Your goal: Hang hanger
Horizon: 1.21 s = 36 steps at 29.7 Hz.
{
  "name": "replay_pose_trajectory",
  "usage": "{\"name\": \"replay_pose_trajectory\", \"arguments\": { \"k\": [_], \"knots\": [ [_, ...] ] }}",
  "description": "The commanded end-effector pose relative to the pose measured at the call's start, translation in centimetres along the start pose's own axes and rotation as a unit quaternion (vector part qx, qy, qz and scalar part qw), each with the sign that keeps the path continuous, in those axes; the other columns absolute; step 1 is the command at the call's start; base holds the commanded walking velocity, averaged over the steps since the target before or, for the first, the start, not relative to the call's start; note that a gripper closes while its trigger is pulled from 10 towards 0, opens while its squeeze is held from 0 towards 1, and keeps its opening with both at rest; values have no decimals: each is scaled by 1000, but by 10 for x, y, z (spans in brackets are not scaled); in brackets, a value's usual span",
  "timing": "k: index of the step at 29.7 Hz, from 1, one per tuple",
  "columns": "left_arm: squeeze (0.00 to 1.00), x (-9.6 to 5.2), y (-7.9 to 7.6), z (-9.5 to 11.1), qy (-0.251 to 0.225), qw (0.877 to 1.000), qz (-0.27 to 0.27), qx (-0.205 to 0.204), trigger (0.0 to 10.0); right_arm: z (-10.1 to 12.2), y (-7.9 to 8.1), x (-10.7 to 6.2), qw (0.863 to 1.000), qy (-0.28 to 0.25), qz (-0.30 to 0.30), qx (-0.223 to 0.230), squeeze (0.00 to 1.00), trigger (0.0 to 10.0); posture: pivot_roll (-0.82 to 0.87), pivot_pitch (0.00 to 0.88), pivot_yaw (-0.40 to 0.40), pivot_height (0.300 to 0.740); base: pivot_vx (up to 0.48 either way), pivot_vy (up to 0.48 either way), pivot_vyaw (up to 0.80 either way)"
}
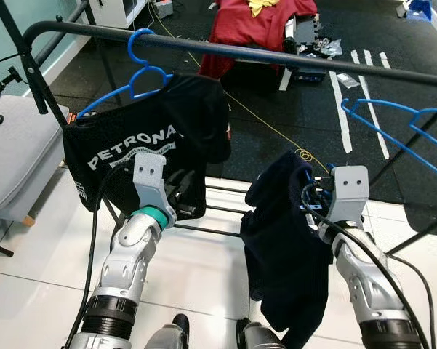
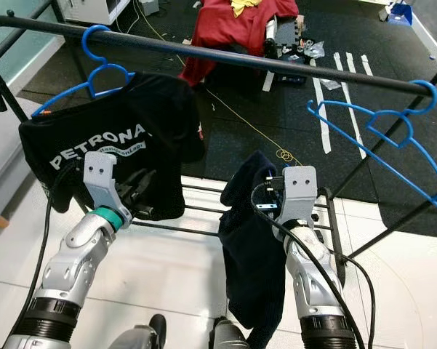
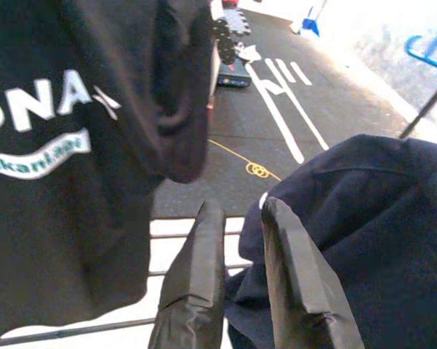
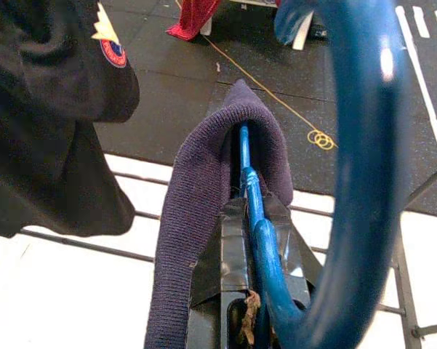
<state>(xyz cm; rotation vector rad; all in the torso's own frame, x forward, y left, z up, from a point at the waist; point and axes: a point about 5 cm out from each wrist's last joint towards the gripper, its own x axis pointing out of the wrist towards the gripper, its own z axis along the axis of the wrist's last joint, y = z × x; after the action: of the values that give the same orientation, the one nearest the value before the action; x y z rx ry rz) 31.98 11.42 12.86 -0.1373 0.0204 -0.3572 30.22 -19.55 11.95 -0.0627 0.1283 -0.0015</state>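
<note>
The blue hanger [image 4: 256,240] with the dark navy garment [image 1: 287,247] draped over it is below the black rail [image 1: 225,49] of the clothes rack, not hooked onto it. My right gripper [image 4: 251,218] has it: my fingers are closed on the hanger's blue bar, and its hook [image 4: 356,145] curves up close to my wrist camera. The garment hangs down in front of my right arm, above the rack's lower bars [image 1: 218,211].

My left gripper [image 3: 236,262] is raised near the black T-shirt, fingers [image 3: 196,276] nearly together with a narrow gap between them, holding nothing.

On the rail toward its left end, a second blue hanger [image 1: 134,73] is hooked and carries a black T-shirt [image 1: 142,149] with white lettering. Toward the rail's right end, an empty blue hanger [image 2: 393,138] hangs by its hook.

Beyond the rack, on the dark floor mat [image 1: 276,116], lies a red cloth [image 1: 258,25] over a low object. A grey cushioned seat [image 1: 14,153] stands at the rack's left side on white tile.
</note>
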Motion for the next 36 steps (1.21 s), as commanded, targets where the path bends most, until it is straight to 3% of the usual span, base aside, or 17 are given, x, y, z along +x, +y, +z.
{"name": "replay_pose_trajectory", "arguments": {
  "k": [1, 24, 36],
  "knots": [
    [0, -1, 1, -4, 11, 1000, -1, -4, 10000, 2, 0, -2, 1000, -8, -3, 4, 0, 10000, -90, 101, 10, 740, -307, 0, 0],
    [0, -1, 3, -2, 13, 1000, -8, 0, 10000, 0, -1, -3, 1000, -2, -7, 16, 0, 10000, -87, 101, 19, 740, -281, 0, 0],
    [0, 4, 3, -2, 37, 999, -24, 22, 10000, -2, -2, -3, 999, 4, -19, 37, 0, 10000, -85, 105, 32, 740, 0, 0, 0]
  ]
}}
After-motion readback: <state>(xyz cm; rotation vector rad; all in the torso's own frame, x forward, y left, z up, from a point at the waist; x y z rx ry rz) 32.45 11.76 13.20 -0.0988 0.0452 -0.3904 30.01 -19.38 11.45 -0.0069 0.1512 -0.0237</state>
